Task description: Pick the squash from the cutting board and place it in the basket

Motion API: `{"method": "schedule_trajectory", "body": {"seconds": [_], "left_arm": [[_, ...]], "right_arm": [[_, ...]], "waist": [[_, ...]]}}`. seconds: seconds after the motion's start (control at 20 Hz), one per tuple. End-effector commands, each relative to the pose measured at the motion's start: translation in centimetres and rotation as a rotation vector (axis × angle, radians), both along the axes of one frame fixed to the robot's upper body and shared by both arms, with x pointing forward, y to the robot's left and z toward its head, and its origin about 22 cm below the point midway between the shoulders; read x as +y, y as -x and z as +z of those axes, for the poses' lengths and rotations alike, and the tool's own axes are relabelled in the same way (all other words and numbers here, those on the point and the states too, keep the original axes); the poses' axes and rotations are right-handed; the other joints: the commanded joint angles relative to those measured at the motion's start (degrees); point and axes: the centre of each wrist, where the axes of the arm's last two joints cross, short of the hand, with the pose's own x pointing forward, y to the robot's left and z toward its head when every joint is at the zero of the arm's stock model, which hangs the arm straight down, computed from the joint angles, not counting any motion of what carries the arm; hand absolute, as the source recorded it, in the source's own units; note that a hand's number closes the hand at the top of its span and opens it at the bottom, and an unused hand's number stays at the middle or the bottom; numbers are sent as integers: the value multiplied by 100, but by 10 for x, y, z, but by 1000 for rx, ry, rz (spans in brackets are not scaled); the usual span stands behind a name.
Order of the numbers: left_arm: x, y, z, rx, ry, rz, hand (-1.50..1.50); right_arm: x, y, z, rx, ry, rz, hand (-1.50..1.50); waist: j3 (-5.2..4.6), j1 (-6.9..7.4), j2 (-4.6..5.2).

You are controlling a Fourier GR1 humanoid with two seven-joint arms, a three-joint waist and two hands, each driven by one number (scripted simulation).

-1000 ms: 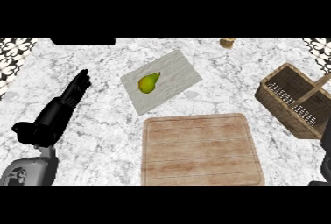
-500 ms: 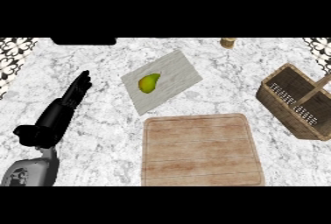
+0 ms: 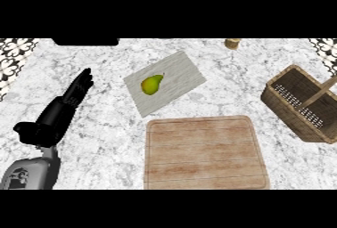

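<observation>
Left hand (image 3: 66,104) is lying over the marble bench (image 3: 105,133), fingers straight, while the squash (image 3: 151,84) is sitting on a pale board (image 3: 178,78); basket (image 3: 304,104) is standing far right.

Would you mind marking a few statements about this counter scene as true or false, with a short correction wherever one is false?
1. The squash lies on the wooden board. False: it lies on the pale marbled cutting board; the wooden board is bare.
2. The basket stands at the right side of the counter. True.
3. The left hand is curled round the squash. False: its fingers are straight and it is apart from the squash, to the left of it.
4. The right hand shows in this view. False: only the left arm is visible.
5. The squash is inside the basket. False: it is on the cutting board.
6. A small tan object stands near the counter's far edge. True.
</observation>
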Motion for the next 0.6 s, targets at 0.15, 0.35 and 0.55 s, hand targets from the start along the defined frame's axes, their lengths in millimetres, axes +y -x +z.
{"method": "schedule_trajectory", "body": {"seconds": [0.15, 0.35, 0.55], "left_arm": [[-4, 2, -5, 1, 8, 3, 0], [5, 9, -13, 26, 13, -6, 0], [5, 12, -11, 23, -3, -11, 0]], "right_arm": [[-13, 4, 29, -163, -20, 65, -150], [-16, 35, 52, -258, -90, 41, -150], [-37, 47, 43, -336, -203, -9, -150]], "waist": [[-3, 13, -2], [-5, -33, -19], [-2, -29, -11]]}}
